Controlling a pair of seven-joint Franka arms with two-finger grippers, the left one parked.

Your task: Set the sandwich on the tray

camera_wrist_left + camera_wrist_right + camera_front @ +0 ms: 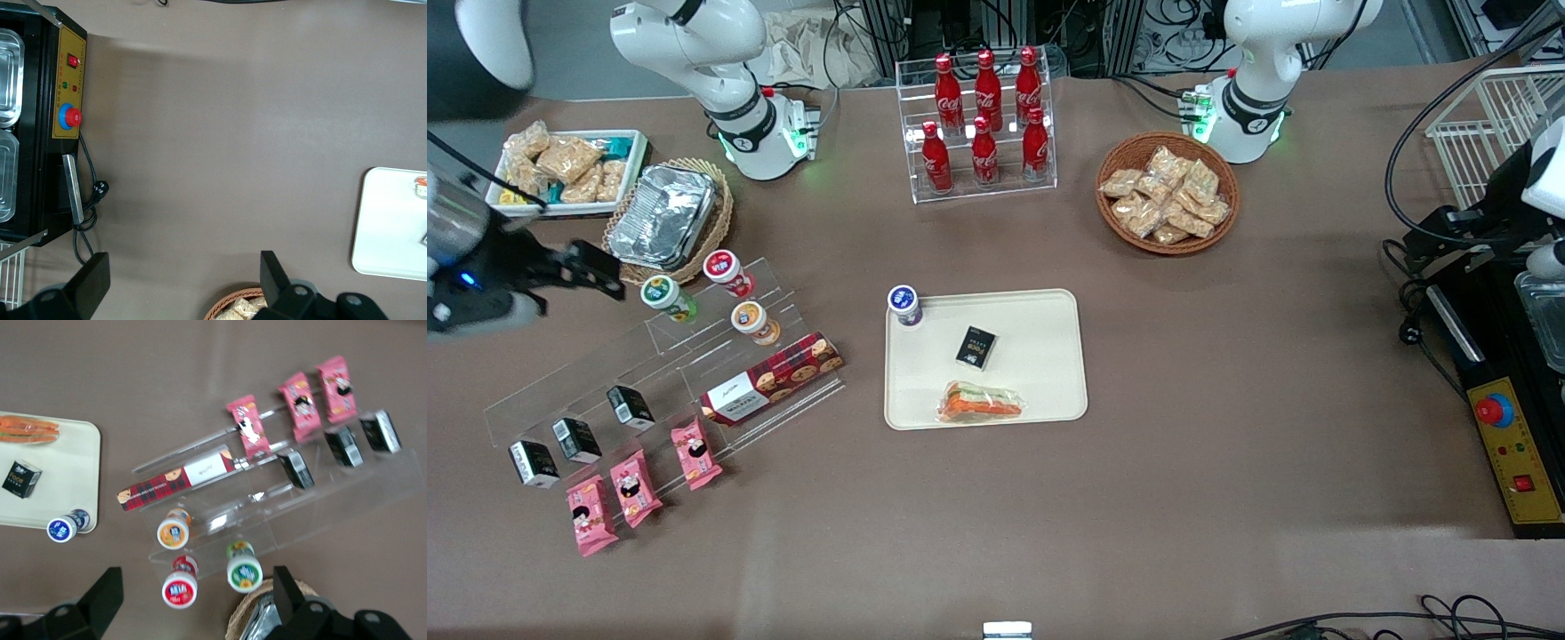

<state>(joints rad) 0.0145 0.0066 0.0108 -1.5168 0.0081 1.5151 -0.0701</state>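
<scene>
1. Sandwich [980, 403] already on the tray [1049, 307], lying in the lower part of it, just inside the rim nearest the front camera; long axis running along that rim, orange filling edge facing the camera.
2. Tool [600, 271] at the left edge of the front view, well apart from the tray, hovering above the acrylic stand [667, 356] and near the foil container [663, 216]. Fingers [100, 597] spread wide in the right wrist view, nothing between them.
3. Key relation: from the tool, sandwich lying toward the middle of the bench [1227, 400], with the stand's small cups [720, 271] and the red plaid cookie box [774, 378] in between. Working arm far nearer than the parked one.
4. Judged from this: placing looks done, nothing left but a retreat.
5. On the tray too: small dark box [975, 347] near its centre, apart from the sandwich; purple-capped cup [905, 305] at the upper left corner, touching or overhanging the rim.
6. Room: open bench below the tray and toward the parked arm's end; crowded only under the tool, so lifting straight up seems safest.
</scene>
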